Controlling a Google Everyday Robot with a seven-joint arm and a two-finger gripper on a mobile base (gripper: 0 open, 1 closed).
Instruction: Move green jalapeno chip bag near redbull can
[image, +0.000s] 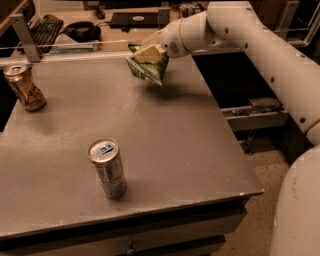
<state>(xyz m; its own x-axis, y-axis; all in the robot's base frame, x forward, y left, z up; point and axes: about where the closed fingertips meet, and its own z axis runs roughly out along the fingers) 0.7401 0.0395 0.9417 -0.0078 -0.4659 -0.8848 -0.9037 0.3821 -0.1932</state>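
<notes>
The green jalapeno chip bag (145, 70) hangs in the air above the far middle of the grey table (165, 145), its shadow on the tabletop beneath it. My gripper (150, 51) is shut on the bag's top, at the end of the white arm reaching in from the right. The redbull can (107, 167), slim and silver-grey with a blue pull tab, stands upright near the table's front, well to the near left of the bag.
A gold-brown can (24, 88) with dark markings stands at the table's far left edge. Behind the table a rail and a desk hold a keyboard (44, 26) and a headset. The table's right edge drops to the floor.
</notes>
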